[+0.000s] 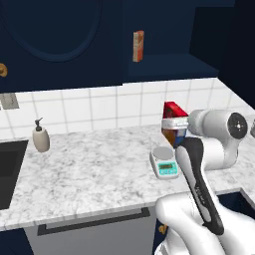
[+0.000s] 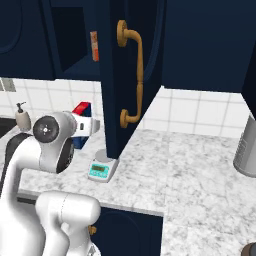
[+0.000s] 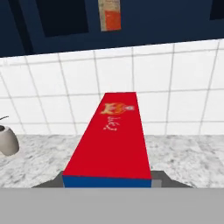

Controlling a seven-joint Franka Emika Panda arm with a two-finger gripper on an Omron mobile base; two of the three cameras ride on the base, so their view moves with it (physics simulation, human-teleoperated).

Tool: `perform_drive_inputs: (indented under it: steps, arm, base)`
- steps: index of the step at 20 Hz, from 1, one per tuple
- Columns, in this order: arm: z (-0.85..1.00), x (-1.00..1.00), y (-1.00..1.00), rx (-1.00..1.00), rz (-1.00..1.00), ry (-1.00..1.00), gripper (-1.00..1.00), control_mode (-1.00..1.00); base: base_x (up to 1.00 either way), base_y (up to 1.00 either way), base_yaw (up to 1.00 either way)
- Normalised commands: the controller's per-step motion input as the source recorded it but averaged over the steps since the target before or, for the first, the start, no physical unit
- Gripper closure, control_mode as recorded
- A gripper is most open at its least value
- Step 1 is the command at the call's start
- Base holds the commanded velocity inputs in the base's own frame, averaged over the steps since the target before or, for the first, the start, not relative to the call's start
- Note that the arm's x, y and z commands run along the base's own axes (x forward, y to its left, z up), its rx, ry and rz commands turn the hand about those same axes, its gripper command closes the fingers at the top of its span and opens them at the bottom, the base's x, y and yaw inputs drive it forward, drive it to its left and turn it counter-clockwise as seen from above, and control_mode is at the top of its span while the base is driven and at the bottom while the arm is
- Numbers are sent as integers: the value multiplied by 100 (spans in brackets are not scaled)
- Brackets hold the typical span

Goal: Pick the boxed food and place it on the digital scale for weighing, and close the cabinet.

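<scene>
The boxed food (image 1: 173,109), red with a blue band, is held in the air above the counter. My gripper (image 1: 175,124) reaches in level from the right and is shut across one end of the box. In the hand view the red box (image 3: 109,140) stretches away from the camera, with a grey finger pad (image 3: 159,180) against each side. From the right base view the box (image 2: 82,110) and the gripper (image 2: 88,125) sit left of the scale (image 2: 101,169). The navy cabinet's door (image 2: 112,75) stands open, brass handle (image 2: 136,75) outward.
A slim orange-tan box (image 1: 138,46) stands on the open cabinet shelf. A soap dispenser (image 1: 41,137) and a dark sink (image 1: 10,169) lie at the left. A grey drawer (image 1: 94,226) runs under the counter. A grey canister (image 2: 247,150) stands at the far right.
</scene>
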Motion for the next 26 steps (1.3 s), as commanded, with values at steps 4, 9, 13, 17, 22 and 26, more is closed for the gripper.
perform_drive_inputs:
  steps: [4,9,13,17,22,26]
  arm:
    - [-49,25,-2,0,29,-3,100,-100]
    - [-63,47,0,0,29,-10,100,-100]
    - [-44,9,-15,0,18,-7,100,-100]
    - [-30,24,-3,0,0,0,100,-100]
    - [-24,14,-27,0,0,0,100,-100]
    - [-22,6,-33,0,0,0,100,-100]
  base:
    - [0,0,0]
    - [0,0,0]
    - [0,0,0]
    - [0,0,0]
    - [0,0,0]
    - [0,0,0]
